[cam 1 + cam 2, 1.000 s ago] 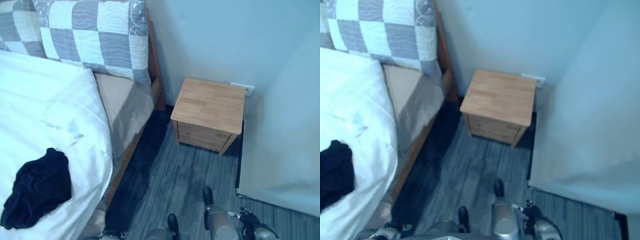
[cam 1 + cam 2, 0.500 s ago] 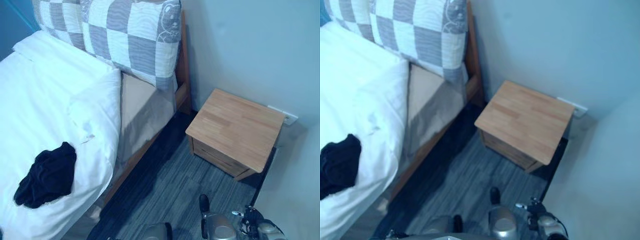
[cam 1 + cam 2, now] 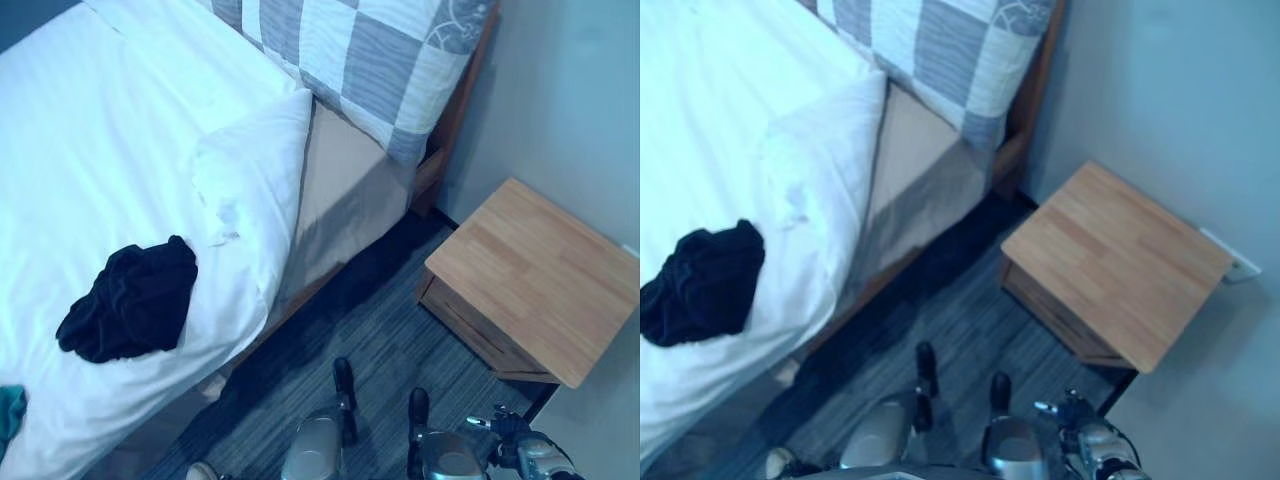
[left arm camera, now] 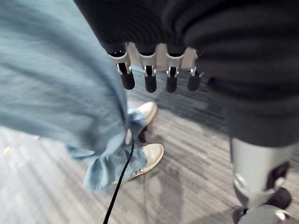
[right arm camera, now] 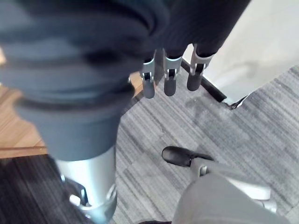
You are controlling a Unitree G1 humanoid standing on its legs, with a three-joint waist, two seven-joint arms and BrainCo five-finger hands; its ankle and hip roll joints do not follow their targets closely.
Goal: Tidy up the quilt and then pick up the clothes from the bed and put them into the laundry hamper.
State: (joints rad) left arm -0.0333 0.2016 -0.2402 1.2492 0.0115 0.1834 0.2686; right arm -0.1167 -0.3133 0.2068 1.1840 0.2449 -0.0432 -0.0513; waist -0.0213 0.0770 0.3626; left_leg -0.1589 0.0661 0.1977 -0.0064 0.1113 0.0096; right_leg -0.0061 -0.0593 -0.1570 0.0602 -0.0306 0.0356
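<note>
Both hands hang low beside the bed, off the work: left hand [image 4: 156, 70] has fingers hanging straight and relaxed over the grey floor [image 4: 196, 172], holding nothing; right hand [image 5: 170, 70] the same, fingers loose and empty, above floor near the wooden nightstand [image 3: 535, 280]. A person's white shoes [image 4: 147, 156] and pale blue trouser leg show past the left hand. Task items are on the bed [image 3: 340, 190]: black clothes [image 3: 130, 300] lie in a crumpled heap on the white quilt [image 3: 100, 130], towards its near right edge, well apart from both hands. A bit of teal fabric [image 3: 8, 415] pokes in at the near left edge, can't tell what it is. Quilt's right edge is turned up and rumpled at a fold [image 3: 250, 170], leaving bare tan sheet exposed between it and the checked pillow [image 3: 350, 50] at the far end. Hamper isn't locatable from here. Handling, my read: quilt is bulky but light, soft, will drag and bunch, so take the folded edge with a full pinch and pull flat towards the right side. Black garment is limp, light, no stiffness; grab the heap's raised middle with curled fingers, not a trailing edge, or it'll unfurl and snag.
</note>
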